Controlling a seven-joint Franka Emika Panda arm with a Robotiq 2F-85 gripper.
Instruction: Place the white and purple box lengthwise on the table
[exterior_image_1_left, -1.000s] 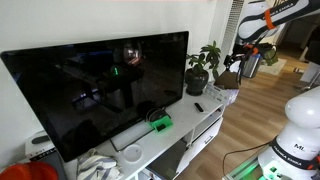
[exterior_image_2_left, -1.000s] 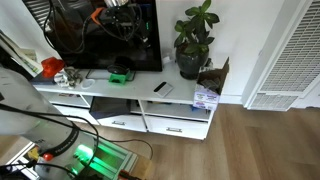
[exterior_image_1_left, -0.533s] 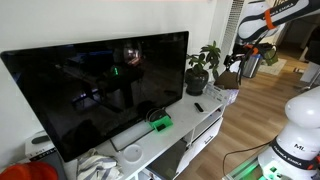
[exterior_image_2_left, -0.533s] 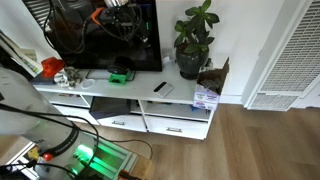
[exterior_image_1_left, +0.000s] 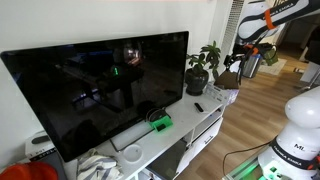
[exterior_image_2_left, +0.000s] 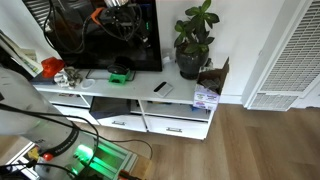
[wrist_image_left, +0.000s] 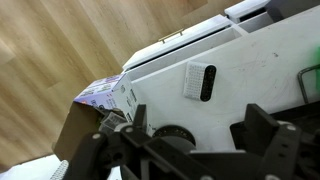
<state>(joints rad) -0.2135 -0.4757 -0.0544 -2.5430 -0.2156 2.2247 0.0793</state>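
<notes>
The white and purple box (exterior_image_2_left: 205, 97) lies at the end of the long white table (exterior_image_2_left: 100, 92), beside the plant pot. It also shows in an exterior view (exterior_image_1_left: 224, 95) and at the left of the wrist view (wrist_image_left: 108, 95), next to a brown cardboard flap (wrist_image_left: 75, 130). My gripper (wrist_image_left: 198, 115) (exterior_image_1_left: 233, 68) is open and empty, its fingers spread above the table top. In one exterior view it hangs just above the box (exterior_image_2_left: 213, 74). Whether it touches the box is hard to tell.
A big TV (exterior_image_1_left: 100, 85) stands on the table. A potted plant (exterior_image_2_left: 192, 45) stands close behind the box. A small black remote (exterior_image_2_left: 160, 88) (wrist_image_left: 200, 82) and a bright green box (exterior_image_2_left: 120, 75) lie in front of the TV. Wooden floor lies beyond the table's end.
</notes>
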